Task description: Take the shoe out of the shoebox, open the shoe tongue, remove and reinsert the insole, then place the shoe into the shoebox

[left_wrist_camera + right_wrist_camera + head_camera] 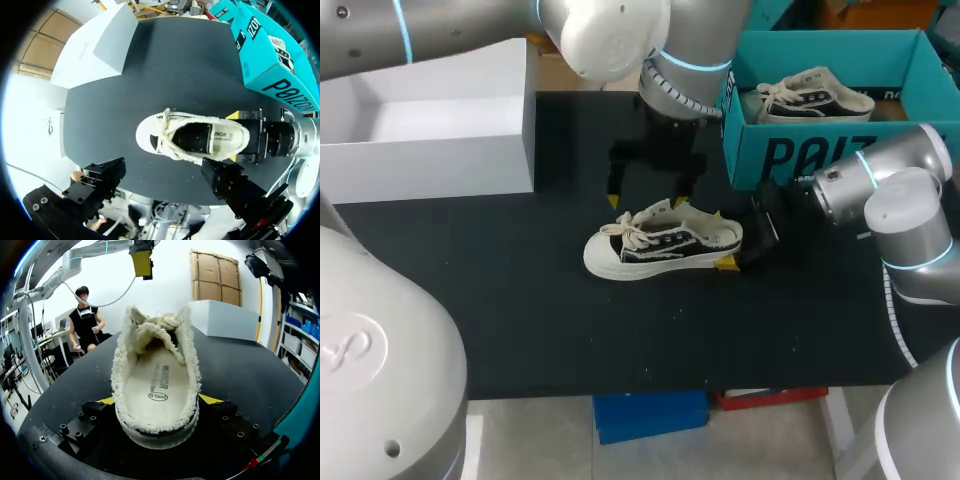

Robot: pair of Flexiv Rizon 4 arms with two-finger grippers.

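A black and cream sneaker (665, 245) lies upright on the black mat, toe to the left, laces loose and tongue pulled up. Its cream insole (157, 385) shows inside. My right gripper (728, 240) is at the heel, with its yellow-tipped fingers (210, 399) pressed against both sides of the heel, shut on the shoe (155, 435). My left gripper (648, 200) hangs open just above and behind the shoe (192, 137), touching nothing. The teal shoebox (800, 155) stands at the back right, behind my right gripper.
A second sneaker (810, 98) lies inside the teal shoebox (272, 75). A white open box (430, 150) stands at the back left of the mat. The mat's front edge runs well in front of the shoe.
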